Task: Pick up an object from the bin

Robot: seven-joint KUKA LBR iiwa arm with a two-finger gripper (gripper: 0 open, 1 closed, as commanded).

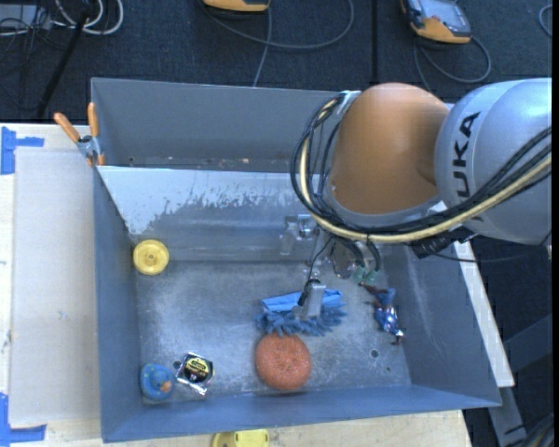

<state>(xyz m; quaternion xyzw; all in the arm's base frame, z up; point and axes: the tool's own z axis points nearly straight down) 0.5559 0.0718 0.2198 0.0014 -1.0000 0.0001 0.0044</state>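
Gripper [309, 296] sits low, directly over blue fringed toy [293, 318], mid-bin. Whether it is released or clenched, cannot tell. Orange-red ball [282, 361] just beneath it in view; small blue item [386, 317] to its right; yellow disc [151, 257] well off left.

Silver arm [503, 156] marked KUKA, orange cover [387, 147], looped black cables [306, 170].

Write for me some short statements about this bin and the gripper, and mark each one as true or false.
1. The gripper is over a blue frilly thing in the middle of the bin. True.
2. The orange ball lies against the far wall. False: it lies near the front wall, just in front of the blue frilly thing.
3. The yellow disc lies on the left side. True.
4. The yellow disc touches the orange ball. False: they lie well apart.
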